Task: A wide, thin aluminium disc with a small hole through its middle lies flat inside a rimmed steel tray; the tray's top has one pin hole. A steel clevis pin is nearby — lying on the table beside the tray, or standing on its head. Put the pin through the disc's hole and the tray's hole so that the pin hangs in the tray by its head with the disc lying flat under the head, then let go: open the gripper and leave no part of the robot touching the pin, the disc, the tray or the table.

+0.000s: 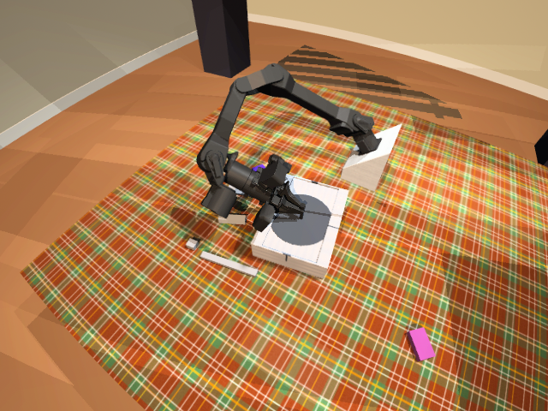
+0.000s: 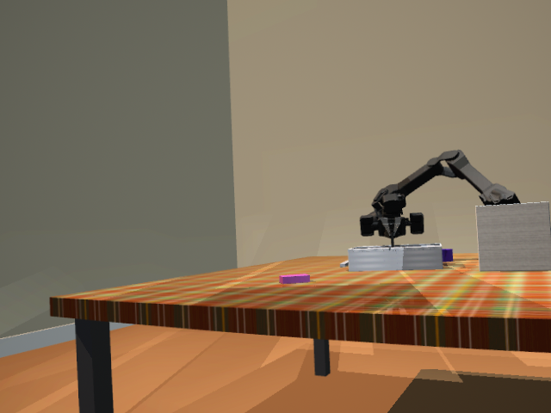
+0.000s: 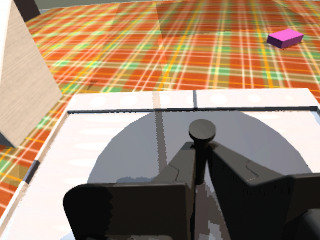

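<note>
Wrist view | gripper: closing on pin, head up, frame centre | disc: lying inside tray, mid-frame | insertion: depth unclear, apparently remaining; release: still pending

pink block on plaid cloth

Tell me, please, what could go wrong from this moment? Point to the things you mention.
The gripper (image 1: 302, 211) (image 2: 392, 242) (image 3: 199, 148) is shut on the pin (image 3: 202, 131) above the disc (image 1: 300, 228) (image 3: 135, 142). The fingers hide the disc's hole, so the pin's tip may miss it and perhaps push the disc sideways in the tray (image 1: 289, 264) (image 2: 375, 260) (image 3: 295, 97). If it opens before the pin enters, the pin could topple onto the disc.
</note>
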`<state>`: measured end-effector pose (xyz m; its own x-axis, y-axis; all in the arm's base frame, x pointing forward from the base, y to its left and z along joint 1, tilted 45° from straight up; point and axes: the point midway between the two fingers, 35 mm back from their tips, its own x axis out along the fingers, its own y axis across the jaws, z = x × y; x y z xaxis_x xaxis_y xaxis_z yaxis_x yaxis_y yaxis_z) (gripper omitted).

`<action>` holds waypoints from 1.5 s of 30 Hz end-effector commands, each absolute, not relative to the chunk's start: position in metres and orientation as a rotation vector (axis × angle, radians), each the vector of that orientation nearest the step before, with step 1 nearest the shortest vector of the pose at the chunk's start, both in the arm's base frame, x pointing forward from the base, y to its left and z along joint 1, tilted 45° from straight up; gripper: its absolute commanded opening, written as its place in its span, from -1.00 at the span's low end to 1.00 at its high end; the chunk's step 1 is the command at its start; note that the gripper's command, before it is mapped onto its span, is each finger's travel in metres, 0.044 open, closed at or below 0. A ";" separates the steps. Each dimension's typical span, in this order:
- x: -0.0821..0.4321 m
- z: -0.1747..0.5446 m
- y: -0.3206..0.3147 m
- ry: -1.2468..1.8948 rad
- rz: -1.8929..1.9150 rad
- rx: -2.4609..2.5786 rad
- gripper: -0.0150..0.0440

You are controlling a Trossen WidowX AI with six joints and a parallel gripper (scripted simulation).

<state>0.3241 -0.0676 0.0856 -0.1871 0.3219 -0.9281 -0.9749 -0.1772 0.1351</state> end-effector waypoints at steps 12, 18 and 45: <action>0.325 0.083 -0.069 0.988 1.583 -0.971 -0.49; 0.325 0.083 -0.069 0.989 1.583 -0.971 -0.49; 0.325 0.081 -0.072 0.990 1.577 -0.969 -0.49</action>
<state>0.3248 -0.0720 0.0804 -0.1836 0.3216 -0.9289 -0.9764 -0.1690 0.1345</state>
